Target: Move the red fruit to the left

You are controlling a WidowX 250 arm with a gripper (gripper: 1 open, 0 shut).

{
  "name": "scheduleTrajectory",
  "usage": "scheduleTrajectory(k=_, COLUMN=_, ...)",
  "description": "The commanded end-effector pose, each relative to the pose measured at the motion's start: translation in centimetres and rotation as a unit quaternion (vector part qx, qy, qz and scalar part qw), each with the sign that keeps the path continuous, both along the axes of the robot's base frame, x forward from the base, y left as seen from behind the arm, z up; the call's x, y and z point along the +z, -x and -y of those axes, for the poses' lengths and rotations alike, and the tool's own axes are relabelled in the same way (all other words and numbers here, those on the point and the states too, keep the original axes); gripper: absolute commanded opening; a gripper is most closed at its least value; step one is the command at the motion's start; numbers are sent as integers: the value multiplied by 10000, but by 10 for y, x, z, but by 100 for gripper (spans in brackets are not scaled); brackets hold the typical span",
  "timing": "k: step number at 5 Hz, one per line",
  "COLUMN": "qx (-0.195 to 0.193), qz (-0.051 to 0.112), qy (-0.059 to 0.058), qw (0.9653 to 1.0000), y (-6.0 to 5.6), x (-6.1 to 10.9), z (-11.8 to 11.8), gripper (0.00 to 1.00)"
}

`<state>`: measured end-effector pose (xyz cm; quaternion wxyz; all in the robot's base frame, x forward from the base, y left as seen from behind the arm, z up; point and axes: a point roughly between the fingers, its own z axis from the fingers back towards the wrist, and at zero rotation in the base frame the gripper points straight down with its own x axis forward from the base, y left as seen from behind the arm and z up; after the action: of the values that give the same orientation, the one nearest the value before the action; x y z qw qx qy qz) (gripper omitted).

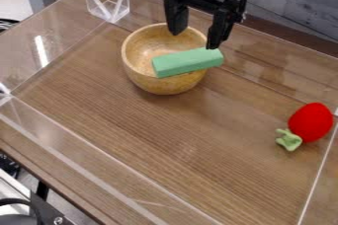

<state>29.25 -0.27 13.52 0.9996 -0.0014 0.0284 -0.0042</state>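
Right, we join the gripper (204, 37) high over the bowl (138, 50), its fingers spread wide and nothing pinched between them! Under it sits the green block (188, 62), propped at a slant on the bowl's near side, one long face up, and the bowl itself looks to be what bears it. That block is not the business of the day, though. The business is the fruit (310, 121), lying over on its side at the right of the picture, near the edge of the table (158, 140), its leafy stem (288, 140) pointing down and to the left. A round body would tip that way, I fancy, with the stem perhaps serving as a little chock against rolling. It stands well apart from bowl and block, so there's room to come down around it. Spread fingers suit that nicely: the grasp is still to be made, and the job looks to be at its very start. Next call, surely, is a swing across, then a descent over the red body. Clip it off-centre and it could roll for that edge!
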Motion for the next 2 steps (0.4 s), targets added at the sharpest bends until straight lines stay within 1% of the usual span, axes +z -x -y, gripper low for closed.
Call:
scheduleTrajectory(k=1, qx=-111, qz=-138, qy=29, qw=9998, y=3, x=-11, z=5, gripper=100)
scheduleTrajectory(k=2, qx=-131, qz=-235, qy=68, qw=9996, y=-4, x=-17, z=19, gripper=100)
